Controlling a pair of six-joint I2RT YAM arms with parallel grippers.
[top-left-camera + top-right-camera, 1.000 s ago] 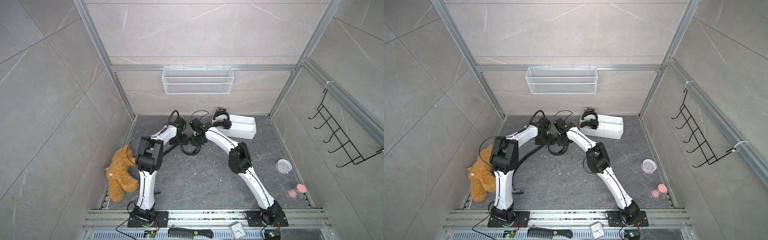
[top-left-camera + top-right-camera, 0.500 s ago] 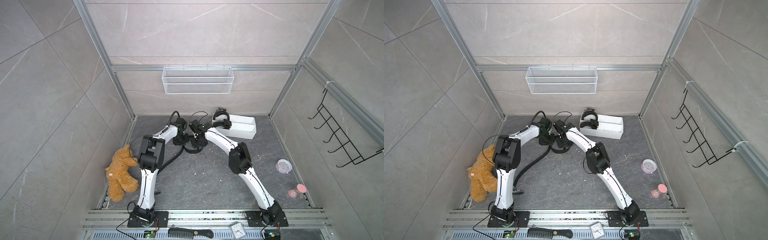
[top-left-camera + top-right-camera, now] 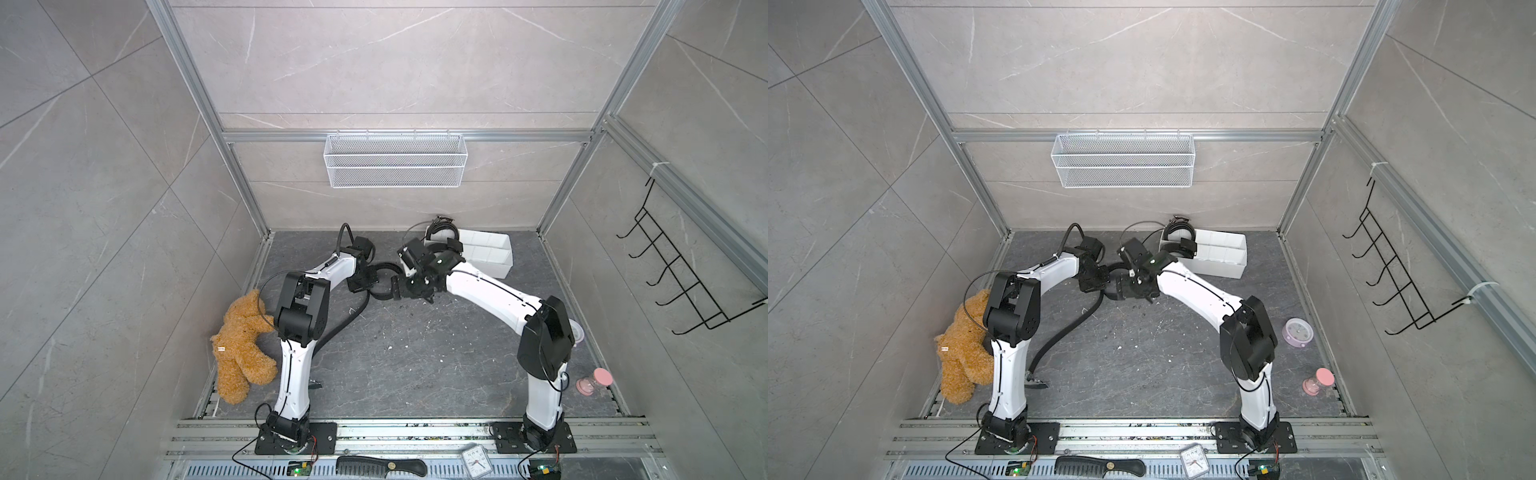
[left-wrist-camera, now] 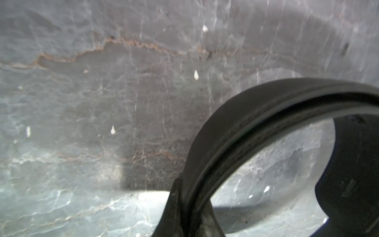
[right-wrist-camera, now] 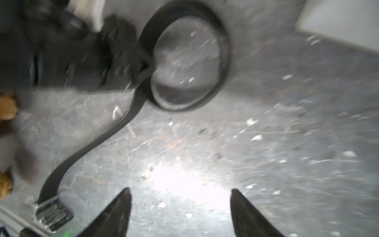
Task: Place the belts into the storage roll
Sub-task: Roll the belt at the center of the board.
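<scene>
Around the work, single things are counted in both top views: one brown teddy bear (image 3: 243, 345) at the lower left, one white wire-mesh basket (image 3: 395, 166) on the back wall, one black hook rack (image 3: 681, 282) at the right, one black comb (image 3: 380, 467) and one small white clock (image 3: 477, 457) along the bottom, and one pink sand timer (image 3: 594, 380) at the lower right. One lilac round clock (image 3: 1298, 332) is seen in a top view, beside the right elbow. One black belt (image 3: 384, 282) lies in the centre of the floor, curled into a loop, and its buckle (image 3: 1034, 380) is found at the lower left. The left gripper (image 4: 188, 217) is clamped on this belt where the loop crosses. The right gripper (image 5: 180, 192) is held over bare floor with its jaws wide apart. The white storage tray (image 3: 494, 266) stands at the upper right of centre. Coiled belts (image 3: 442, 230) are seen at its left end, partly covered by the right wrist, so their number cannot be told. The right wrist view is blurred.
</scene>
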